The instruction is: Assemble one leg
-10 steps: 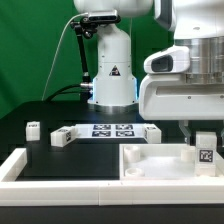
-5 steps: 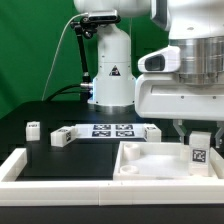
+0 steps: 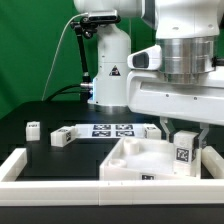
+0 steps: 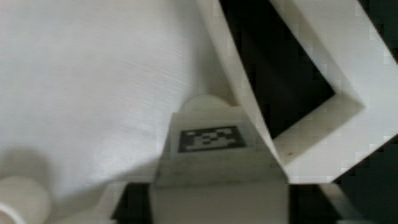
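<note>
Exterior view: black table [image 3: 60, 152], green backdrop [image 3: 30, 50].

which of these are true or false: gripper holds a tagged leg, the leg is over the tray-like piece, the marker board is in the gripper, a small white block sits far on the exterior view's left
1. The gripper holds a tagged leg. True.
2. The leg is over the tray-like piece. True.
3. The marker board is in the gripper. False: it lies flat on the table, behind the tray-like piece.
4. A small white block sits far on the exterior view's left. True.
5. The small white block lies inside the tray-like piece. False: it stands apart on the black table.
</note>
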Action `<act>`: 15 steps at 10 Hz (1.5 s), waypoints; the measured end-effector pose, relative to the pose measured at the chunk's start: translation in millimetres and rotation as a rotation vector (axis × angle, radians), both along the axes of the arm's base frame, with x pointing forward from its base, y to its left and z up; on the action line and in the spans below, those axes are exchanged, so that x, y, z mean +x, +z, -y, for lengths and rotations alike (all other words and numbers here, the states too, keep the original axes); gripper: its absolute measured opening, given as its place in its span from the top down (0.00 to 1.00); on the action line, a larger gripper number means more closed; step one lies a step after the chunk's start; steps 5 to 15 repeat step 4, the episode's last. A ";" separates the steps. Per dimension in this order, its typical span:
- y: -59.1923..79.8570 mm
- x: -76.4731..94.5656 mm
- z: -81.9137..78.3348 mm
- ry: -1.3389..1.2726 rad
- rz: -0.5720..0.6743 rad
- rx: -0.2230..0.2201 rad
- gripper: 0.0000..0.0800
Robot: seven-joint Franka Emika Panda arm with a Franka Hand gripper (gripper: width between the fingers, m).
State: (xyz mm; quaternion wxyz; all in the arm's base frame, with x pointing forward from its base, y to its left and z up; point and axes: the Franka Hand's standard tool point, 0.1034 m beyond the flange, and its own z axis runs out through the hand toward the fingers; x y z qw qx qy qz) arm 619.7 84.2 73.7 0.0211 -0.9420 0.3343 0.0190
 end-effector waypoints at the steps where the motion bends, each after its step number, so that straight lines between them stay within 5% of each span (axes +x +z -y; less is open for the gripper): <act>1: 0.0 0.0 0.0 0.000 0.000 0.000 0.37; 2: -0.2 0.0 0.0 0.000 0.000 0.000 0.37; 3: -0.3 -0.1 0.1 0.000 0.000 0.000 0.22; 4: -0.4 -0.1 0.1 0.000 0.000 0.000 0.20; 15: -0.4 -0.1 0.1 0.000 0.000 0.000 0.20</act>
